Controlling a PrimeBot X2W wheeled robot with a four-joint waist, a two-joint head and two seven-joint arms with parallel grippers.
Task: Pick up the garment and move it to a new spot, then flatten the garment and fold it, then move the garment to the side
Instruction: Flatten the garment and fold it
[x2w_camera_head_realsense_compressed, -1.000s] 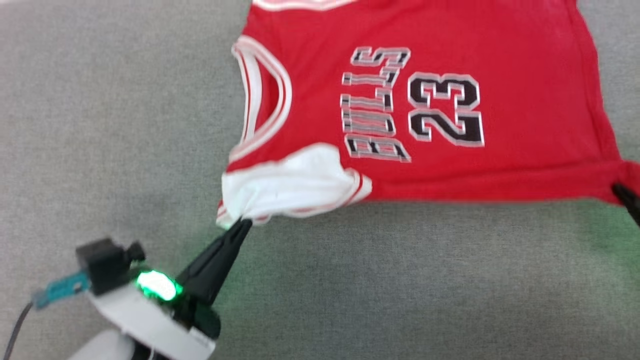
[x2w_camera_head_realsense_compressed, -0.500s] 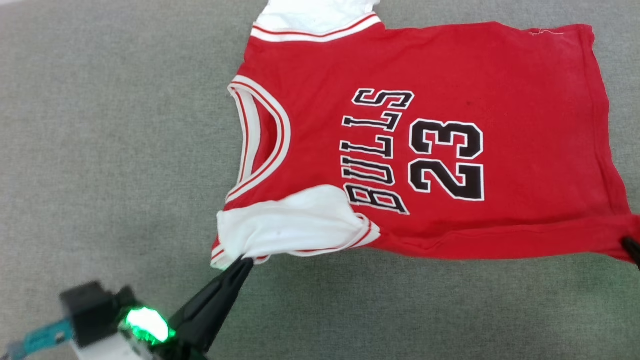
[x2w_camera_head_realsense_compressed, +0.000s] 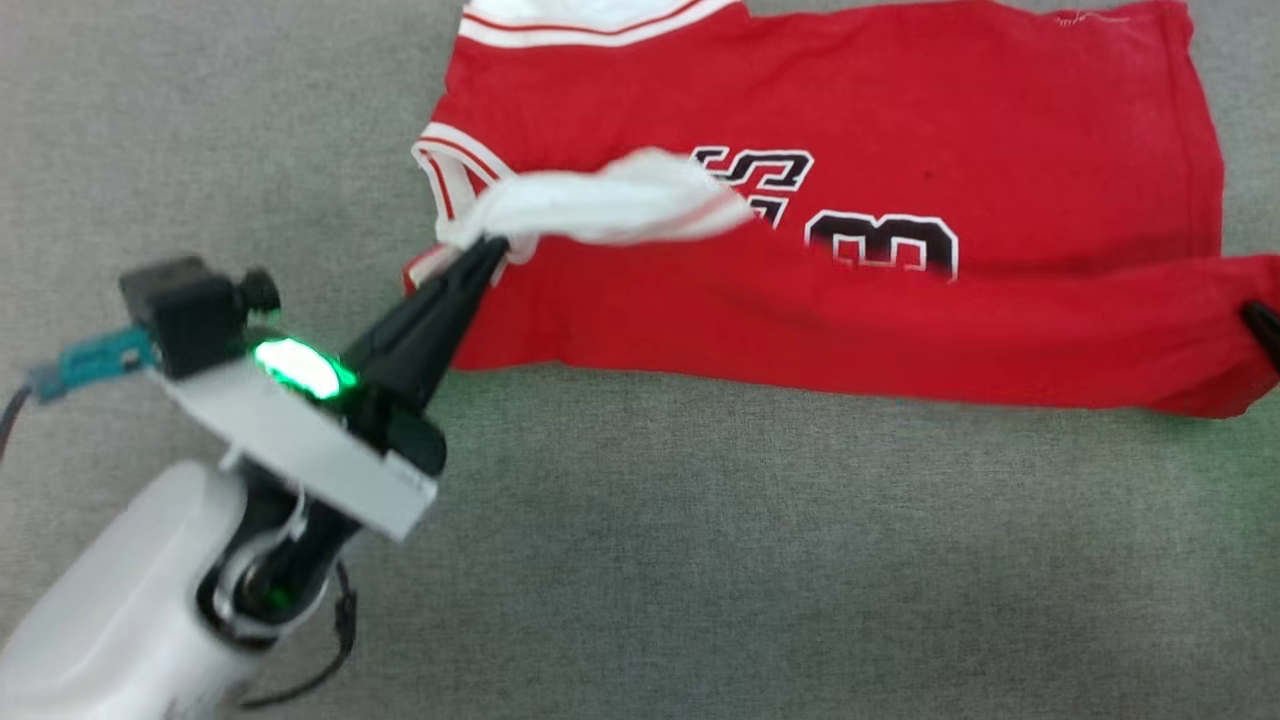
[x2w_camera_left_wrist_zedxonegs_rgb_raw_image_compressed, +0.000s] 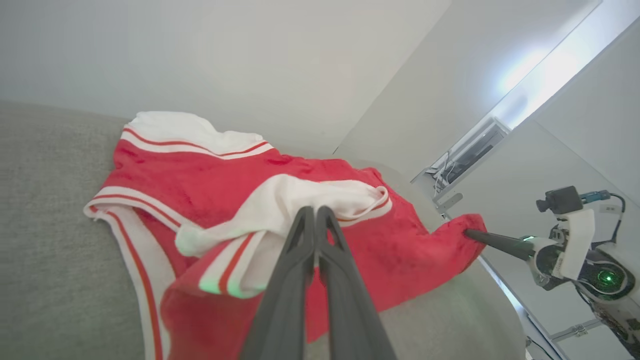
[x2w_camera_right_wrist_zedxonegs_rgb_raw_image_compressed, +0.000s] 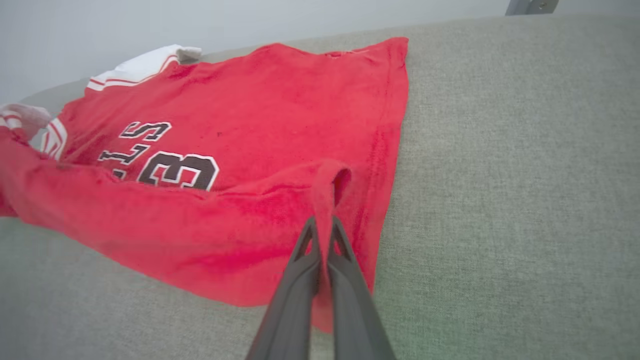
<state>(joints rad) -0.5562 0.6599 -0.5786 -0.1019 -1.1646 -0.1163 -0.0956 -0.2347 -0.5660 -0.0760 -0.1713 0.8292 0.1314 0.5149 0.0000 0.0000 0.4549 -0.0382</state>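
Observation:
The garment (x2w_camera_head_realsense_compressed: 900, 120), a red T-shirt with white striped sleeves and black lettering, lies on the grey cushion with its near side lifted and folded back over the chest print. My left gripper (x2w_camera_head_realsense_compressed: 487, 248) is shut on the near white sleeve (x2w_camera_head_realsense_compressed: 610, 205), raised above the shirt; the same grip shows at the left gripper (x2w_camera_left_wrist_zedxonegs_rgb_raw_image_compressed: 315, 212) in the left wrist view. My right gripper (x2w_camera_head_realsense_compressed: 1255, 318) pinches the red hem corner at the right edge, seen closer as the right gripper (x2w_camera_right_wrist_zedxonegs_rgb_raw_image_compressed: 322, 225) shut on a fold of the garment (x2w_camera_right_wrist_zedxonegs_rgb_raw_image_compressed: 250, 125).
The grey fabric surface (x2w_camera_head_realsense_compressed: 750, 560) spreads all around the shirt, with open room in front and to the left. In the left wrist view a pale wall (x2w_camera_left_wrist_zedxonegs_rgb_raw_image_compressed: 250, 60) rises behind it, and the right arm (x2w_camera_left_wrist_zedxonegs_rgb_raw_image_compressed: 575, 250) reaches in.
Both grippers have carried the shirt's near edge up and away from me, folding it over the lettering. The far sleeve sits higher in the view.

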